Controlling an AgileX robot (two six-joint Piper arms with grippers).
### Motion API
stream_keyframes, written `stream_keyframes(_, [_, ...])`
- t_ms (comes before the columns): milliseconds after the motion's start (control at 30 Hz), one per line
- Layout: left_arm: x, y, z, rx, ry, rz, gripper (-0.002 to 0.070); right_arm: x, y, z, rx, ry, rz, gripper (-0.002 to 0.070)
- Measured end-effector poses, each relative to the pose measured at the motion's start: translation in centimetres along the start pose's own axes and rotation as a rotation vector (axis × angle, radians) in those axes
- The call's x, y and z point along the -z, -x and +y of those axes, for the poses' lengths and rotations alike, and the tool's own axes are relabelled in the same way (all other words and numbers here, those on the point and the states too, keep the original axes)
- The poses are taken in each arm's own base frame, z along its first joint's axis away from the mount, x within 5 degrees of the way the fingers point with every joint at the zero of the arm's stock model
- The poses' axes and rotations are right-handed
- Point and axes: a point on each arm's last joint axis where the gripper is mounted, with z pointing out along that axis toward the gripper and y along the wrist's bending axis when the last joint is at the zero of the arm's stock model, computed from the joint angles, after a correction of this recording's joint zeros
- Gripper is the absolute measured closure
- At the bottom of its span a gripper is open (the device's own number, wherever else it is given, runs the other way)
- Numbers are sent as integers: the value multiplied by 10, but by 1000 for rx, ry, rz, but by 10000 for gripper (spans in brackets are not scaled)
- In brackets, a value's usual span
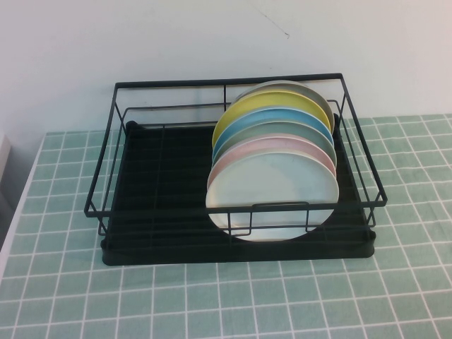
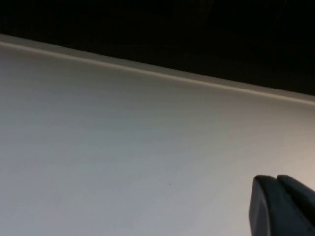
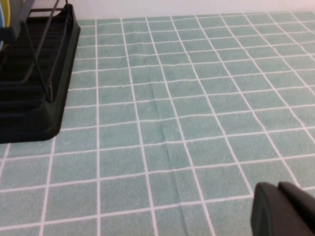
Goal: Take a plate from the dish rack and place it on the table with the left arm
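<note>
Fingers [image 2: 283, 206] of both grippers hold nothing.

Both arms out of the high view — left pincer [image 2: 283, 206] and right pincer [image 3: 283, 210] barely visible.

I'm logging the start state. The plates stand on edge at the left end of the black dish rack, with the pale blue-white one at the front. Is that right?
Not quite: the high view shows the plates standing at the right end of the dish rack, not the left. The pale blue-white plate is indeed at the front. Neither arm appears there; the left gripper faces a blank surface, and the right gripper hangs over the table.
</note>
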Motion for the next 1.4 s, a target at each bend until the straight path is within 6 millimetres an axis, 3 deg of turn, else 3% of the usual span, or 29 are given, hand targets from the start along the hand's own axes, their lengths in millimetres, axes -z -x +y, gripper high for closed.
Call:
stream_keyframes(167, [-56,44,1,-55,84,222,678,0,0,0,-2,0,0,678])
stream_keyframes(300, [-86,42,10,-68,173,457,678,0,0,0,-2,0,0,678])
stream_keyframes(433, [-99,8,21,-59,232,674,678,0,0,0,-2,0,0,678])
stream_keyframes(600, [-98,-25,30,-42,285,863,678,0,0,0,-2,0,0,678])
stream_keyframes(767, [-88,-55,37,36,372,1091,678,0,0,0,-2,0,0,678])
stream_keyframes(967, [-69,-110,43,146,462,1455,678,0,0,0,-2,0,0,678])
stream_keyframes(1167, [-59,-172,35,224,221,1690,678,0,0,0,-2,0,0,678])
stream_keyframes(1400, [-49,-239,22,363,-167,1703,678,0,0,0,-2,0,0,678])
